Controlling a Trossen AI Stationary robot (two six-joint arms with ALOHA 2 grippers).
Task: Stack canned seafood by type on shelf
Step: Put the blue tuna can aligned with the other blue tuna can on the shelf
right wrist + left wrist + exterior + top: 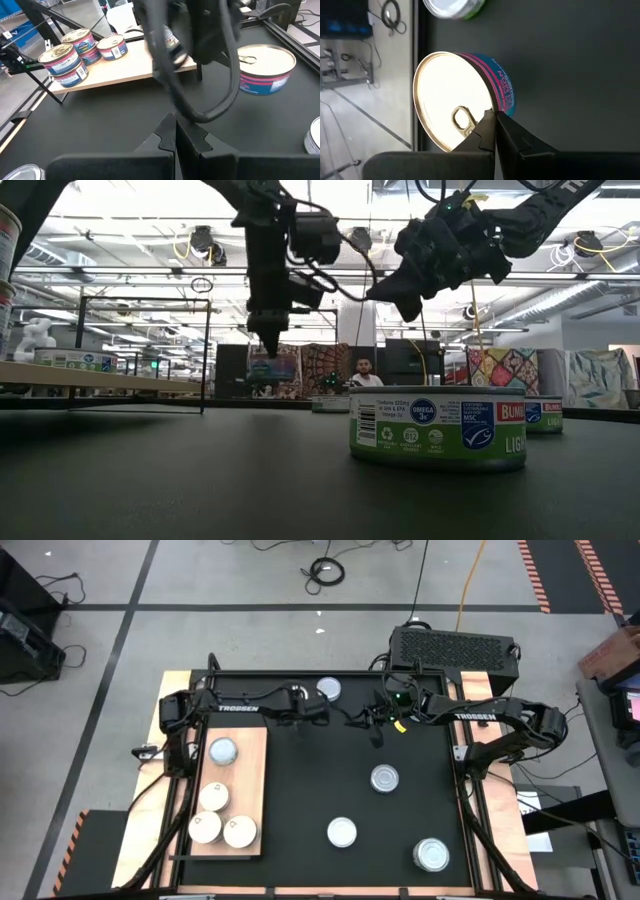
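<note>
The light wooden shelf (250, 755) lies on the table's left side and carries several cream-topped tins (214, 796). One more cream-topped tin with a pink and blue label (328, 690) (455, 95) stands on the black mat at the far edge. My left gripper (322, 712) (493, 116) is shut and hangs above the mat just near of that tin; in the low view it (268, 350) is well off the table. My right gripper (378, 735) (174, 119) is shut and raised over the mat's far middle. Silver-topped tins (385, 778) (432, 855) stand on the mat.
A silver-topped tin (342, 832) stands near the mat's near edge. A green-labelled tin (437, 427) stands close to the low camera. A black box (455, 648) sits behind the table's far right. A person (366, 372) sits far off in the room.
</note>
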